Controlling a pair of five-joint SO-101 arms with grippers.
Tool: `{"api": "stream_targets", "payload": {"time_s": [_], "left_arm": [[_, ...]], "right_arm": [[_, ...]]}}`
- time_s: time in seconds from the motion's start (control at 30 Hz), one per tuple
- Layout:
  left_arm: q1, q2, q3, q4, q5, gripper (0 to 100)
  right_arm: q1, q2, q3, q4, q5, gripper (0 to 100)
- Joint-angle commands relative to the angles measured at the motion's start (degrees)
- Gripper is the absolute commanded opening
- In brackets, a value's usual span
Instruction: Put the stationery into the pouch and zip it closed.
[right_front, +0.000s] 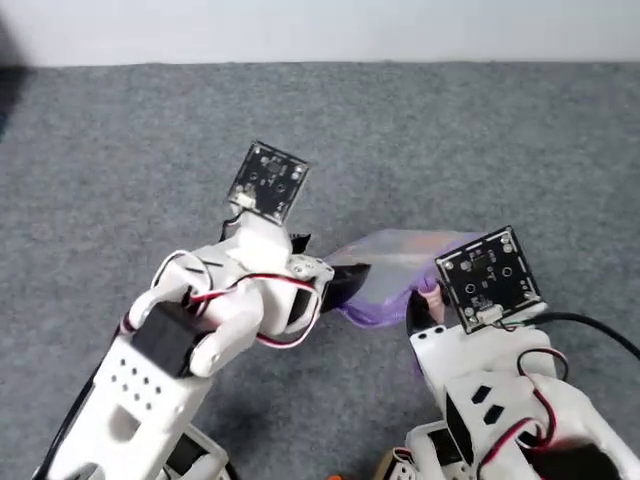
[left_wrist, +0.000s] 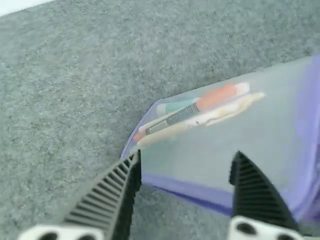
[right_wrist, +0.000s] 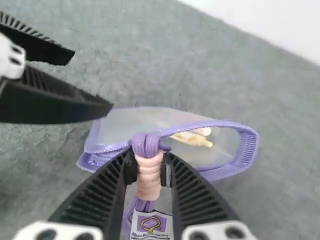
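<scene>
Held up above the grey table (right_front: 450, 130) between both arms, see-through purple pouch (right_front: 385, 265) with pens (left_wrist: 200, 105) inside, right gripper (right_wrist: 148, 157) pinched on its pink zip pull (right_wrist: 149, 175), left gripper (left_wrist: 186, 157) wide open above the pouch's side

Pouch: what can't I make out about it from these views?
- High view: the ends of the pouch are hidden under the arms.
- Left wrist view: the stationery shows only dimly through the pouch, so no count. The pouch's far end is cut off by the edge.
- Right wrist view: the right gripper and the pull cover the seam, so how far it's zipped is unclear.
</scene>
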Motion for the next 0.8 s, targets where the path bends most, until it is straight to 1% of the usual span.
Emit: {"api": "stream_targets", "payload": {"time_s": [0.0,0.07,0.17,0.27,0.4,0.5,0.77], "left_arm": [[0.97,-2.64,-2.86,1.49,-3.34,29],[3.16,-2.73,-3.3,3.43,-4.75,29],[8.0,-2.73,-3.38,5.89,-5.01,29],[11.34,-2.73,-3.38,5.89,-5.1,29],[11.43,-2.73,-3.38,3.69,-5.45,29],[11.43,-2.73,-4.18,4.04,-7.82,29],[11.78,-2.73,-18.33,13.01,-8.26,29]], "right_arm": [[0.84,0.04,-2.29,-3.21,2.2,0.8],[0.84,0.13,-2.29,-4.88,2.64,0.8],[0.75,0.22,-2.2,-7.69,2.9,0.8],[0.66,0.22,-2.2,-8.04,2.9,0.8],[0.84,0.04,-2.2,-7.6,2.9,0.8],[0.92,0.04,-2.2,-7.6,2.9,0.8],[0.92,-0.13,0.62,-10.42,2.9,0.8]]}}
